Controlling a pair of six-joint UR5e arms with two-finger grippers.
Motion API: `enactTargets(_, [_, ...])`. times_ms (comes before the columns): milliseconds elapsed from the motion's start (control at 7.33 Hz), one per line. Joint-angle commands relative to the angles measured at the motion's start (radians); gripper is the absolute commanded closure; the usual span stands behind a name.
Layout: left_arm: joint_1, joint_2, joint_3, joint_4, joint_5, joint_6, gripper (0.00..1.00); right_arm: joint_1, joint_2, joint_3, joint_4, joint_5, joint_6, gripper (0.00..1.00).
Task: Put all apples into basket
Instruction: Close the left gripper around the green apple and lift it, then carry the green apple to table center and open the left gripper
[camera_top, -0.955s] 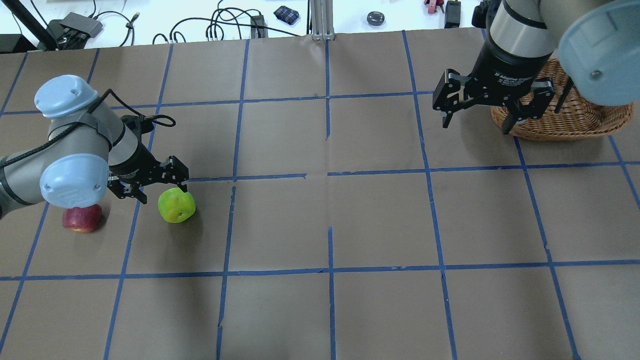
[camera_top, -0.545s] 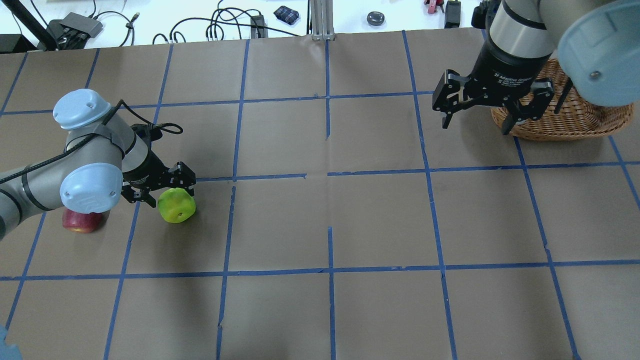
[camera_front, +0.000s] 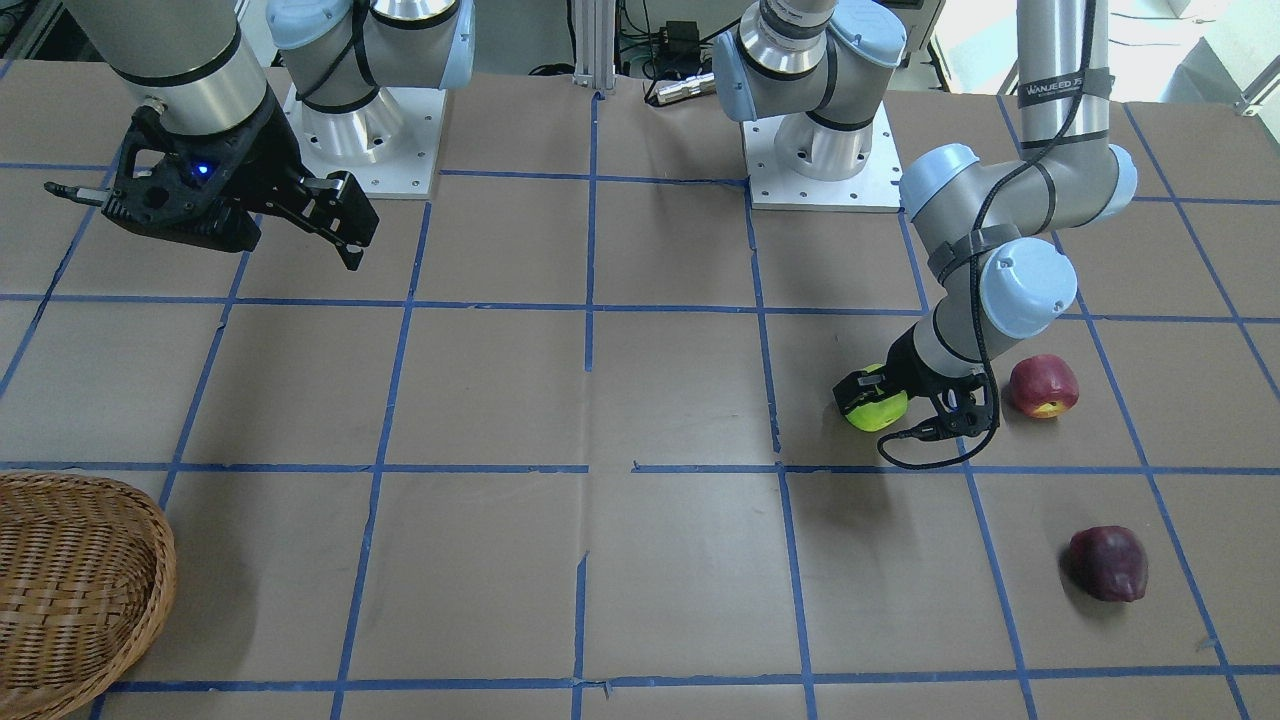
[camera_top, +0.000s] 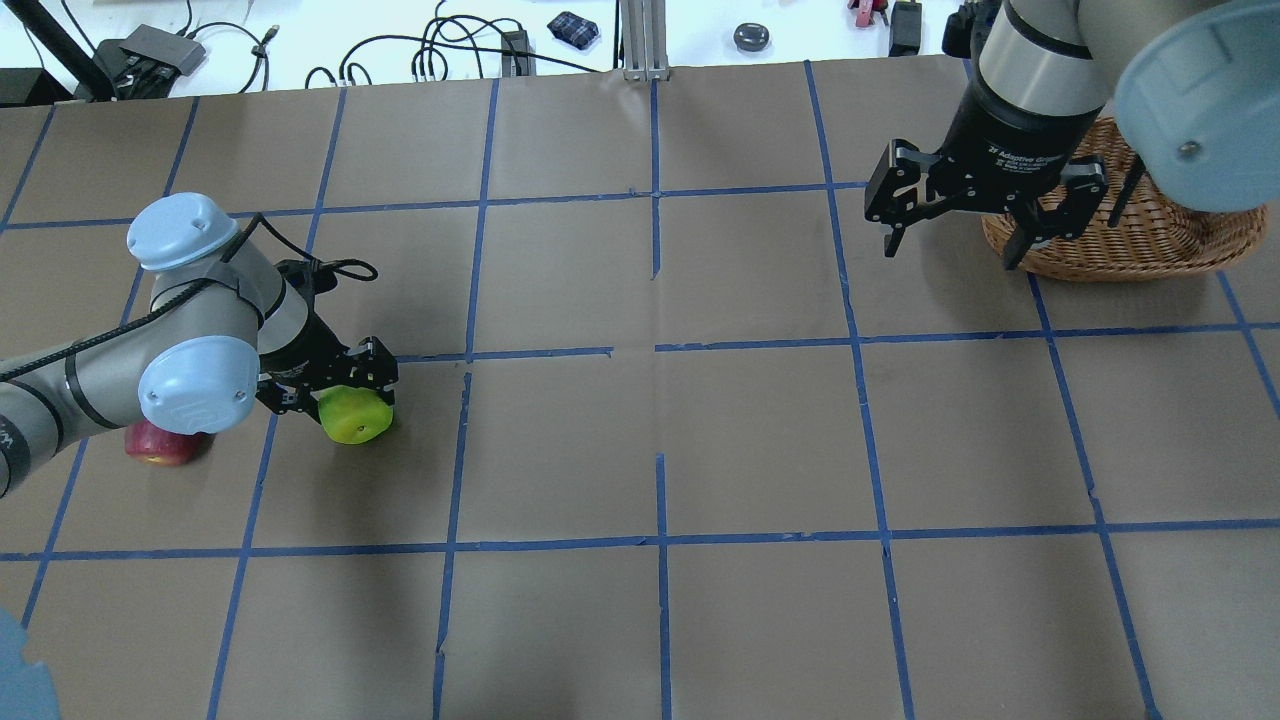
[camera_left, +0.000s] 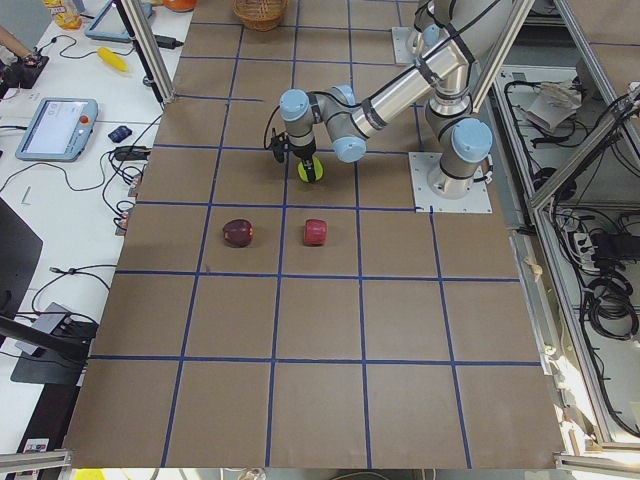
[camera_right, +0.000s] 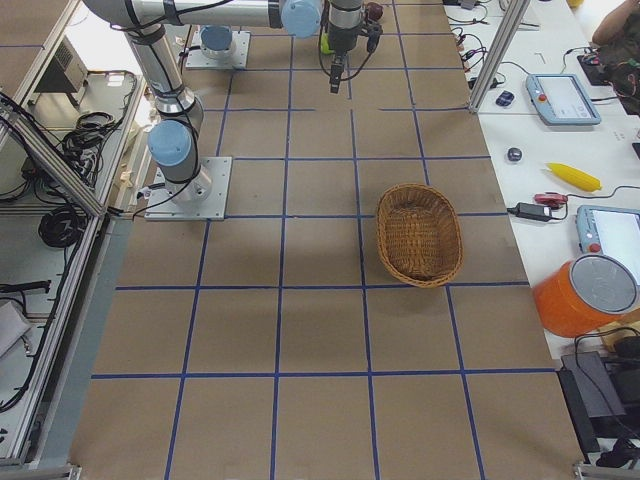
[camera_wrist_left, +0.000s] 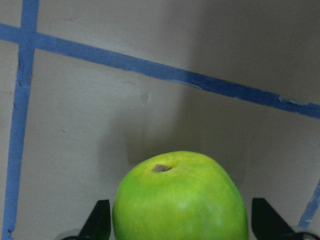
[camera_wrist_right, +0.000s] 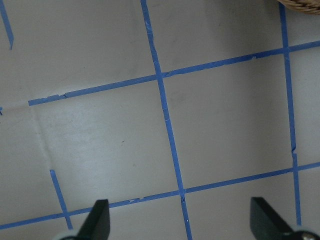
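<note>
The yellow-green apple (camera_top: 352, 418) lies on the table at the left, also seen in the front view (camera_front: 878, 408). My left gripper (camera_top: 337, 392) is open and low around it; the left wrist view shows the apple (camera_wrist_left: 180, 197) between the fingers (camera_wrist_left: 99, 222), with small gaps on both sides. The red apple with a yellow patch (camera_top: 155, 445) lies just left, partly under my left arm. The dark maroon apple (camera_front: 1107, 563) lies farther out and is hidden in the overhead view. My right gripper (camera_top: 952, 256) is open and empty, above the table beside the wicker basket (camera_top: 1150, 240).
The table is brown paper with a blue tape grid. The basket (camera_front: 70, 580) stands at the far right of the robot's side. Cables and small devices (camera_top: 470, 50) lie beyond the table's far edge.
My left gripper has moved straight down from above the yellow-green apple until its fingers straddle it. The apples and the right arm have not moved.
</note>
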Motion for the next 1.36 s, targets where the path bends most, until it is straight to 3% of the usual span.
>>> enactTargets(0, [-0.096, 0.012, 0.068, -0.014, -0.059, -0.161, 0.69, 0.0, 0.0, 0.0, -0.002, -0.001, -0.004, 0.0])
enactTargets(273, [-0.346, -0.035, 0.157, 0.0, -0.078, -0.641, 0.71, -0.032, 0.011, 0.0, -0.001, -0.001, -0.016, 0.0])
enactTargets(409, [-0.435, -0.09, 0.218, 0.024, -0.149, -0.803, 0.71, -0.084, 0.011, 0.0, 0.025, 0.001, -0.02, 0.0])
enactTargets(545, [-0.509, -0.154, 0.272, 0.066, -0.179, -0.905, 0.71, -0.144, 0.009, 0.0, 0.079, 0.002, -0.02, 0.0])
enactTargets(818, [-0.56, -0.212, 0.321, 0.081, -0.174, -0.953, 0.7, -0.187, 0.011, 0.0, 0.07, 0.002, -0.064, 0.0])
enactTargets(955, [-0.569, -0.221, 0.316, 0.078, -0.174, -0.95, 0.49, -0.186, 0.014, 0.0, 0.07, 0.004, -0.066, 0.0])
enactTargets(1091, [-0.57, -0.233, 0.315, 0.081, -0.174, -0.943, 0.0, -0.187, 0.021, 0.0, 0.07, 0.01, -0.069, 0.0])
enactTargets(1227, [-0.57, -0.236, 0.317, 0.081, -0.174, -0.938, 0.0, -0.186, 0.04, -0.002, 0.07, 0.018, -0.069, 0.0])
